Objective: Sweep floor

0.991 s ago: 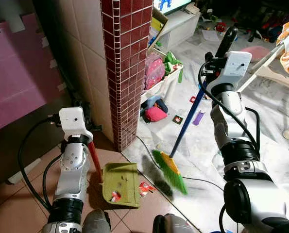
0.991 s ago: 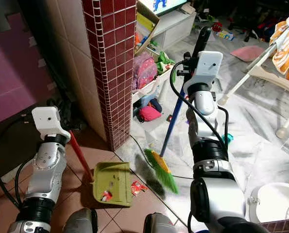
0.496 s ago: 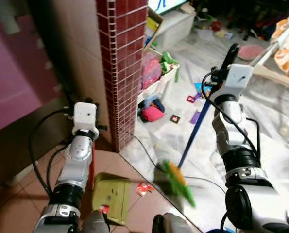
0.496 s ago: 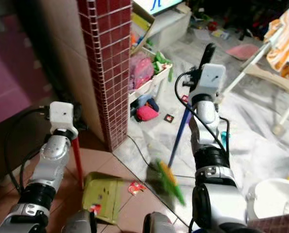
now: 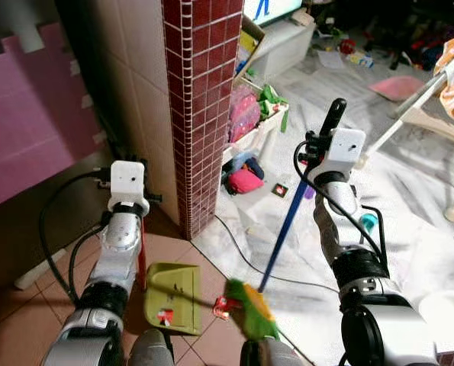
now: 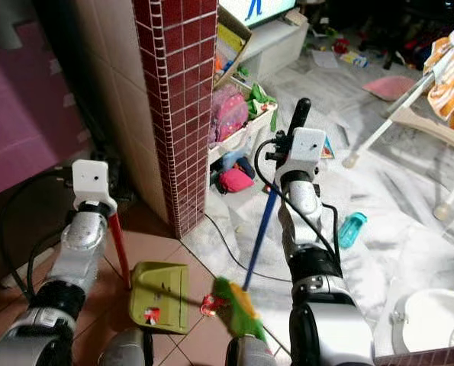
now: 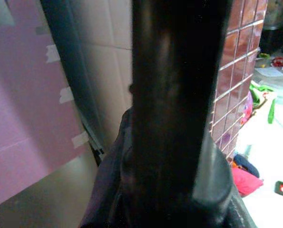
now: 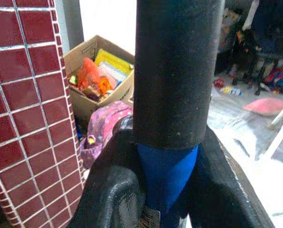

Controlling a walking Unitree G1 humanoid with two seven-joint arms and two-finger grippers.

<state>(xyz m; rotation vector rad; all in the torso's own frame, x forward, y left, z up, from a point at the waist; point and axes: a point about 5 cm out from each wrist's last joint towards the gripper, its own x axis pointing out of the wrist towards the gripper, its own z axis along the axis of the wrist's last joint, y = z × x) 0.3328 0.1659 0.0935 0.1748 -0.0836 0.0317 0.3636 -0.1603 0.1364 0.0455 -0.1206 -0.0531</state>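
Bristles [image 5: 251, 310] should drive the wrapper [image 5: 221, 306] into the steadied dustpan [image 5: 173, 296]; right claw [image 8: 167, 190] pinches the broom handle [image 5: 281, 235], left claw [image 7: 174, 190] clamps the dustpan's red handle [image 5: 142, 255].

Lighting and image quality: indoor daylight, uneven exposure, local motion blur.

The pale marble floor [image 5: 410, 191] at upper right is brightly lit and near glare, while the wall recess beside the brick pillar [image 5: 200, 107] lies in deep shadow. The green broom head [image 5: 249, 309] is smeared by motion blur; the rest of the head views is fairly sharp. In the wrist views the near handles, the dustpan handle [image 7: 177, 95] and the broom handle [image 8: 177, 71], are out of focus, the former dark and underexposed.
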